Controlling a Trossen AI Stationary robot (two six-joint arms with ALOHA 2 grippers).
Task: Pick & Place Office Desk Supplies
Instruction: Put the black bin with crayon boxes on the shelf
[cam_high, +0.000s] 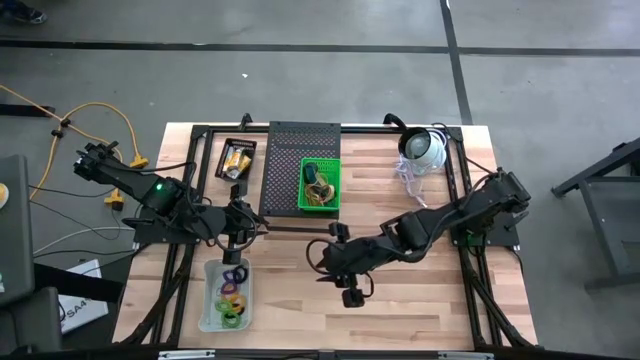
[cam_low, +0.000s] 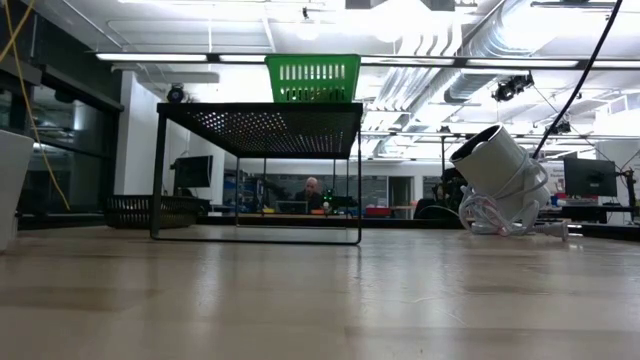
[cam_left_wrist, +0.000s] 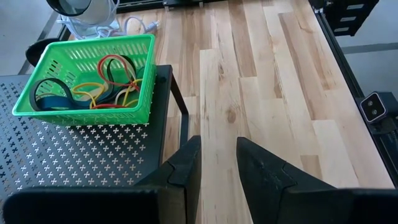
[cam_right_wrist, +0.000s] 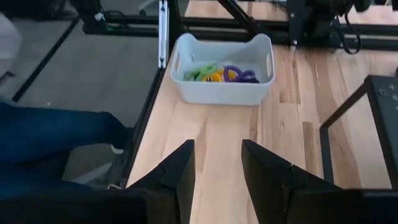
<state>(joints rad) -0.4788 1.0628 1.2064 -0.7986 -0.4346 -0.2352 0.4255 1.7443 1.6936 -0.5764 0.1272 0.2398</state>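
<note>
Coloured loops (cam_right_wrist: 221, 73) lie in a white bin (cam_right_wrist: 221, 93) at the table's near left (cam_high: 208, 305). Rubber bands (cam_left_wrist: 106, 81) fill a green basket (cam_left_wrist: 93, 46), which stands on a black perforated shelf (cam_high: 300, 140). Yellow-and-white packets (cam_high: 237, 160) sit in a black tray at the far left. My left gripper (cam_left_wrist: 219, 149) hovers open above the table by the shelf's near left corner (cam_high: 250, 220). My right gripper (cam_right_wrist: 217, 152) hangs open over the table's middle (cam_high: 325, 262), pointing toward the white bin. Neither gripper has anything between its fingers.
A white dome-shaped device (cam_high: 425, 148) with a coiled cable lies at the far right. Black frame rails run along the table's edges (cam_high: 465, 200). Bare wood lies between the bin and my right gripper (cam_right_wrist: 217, 127). A person's leg shows beyond the table's left edge (cam_right_wrist: 56, 134).
</note>
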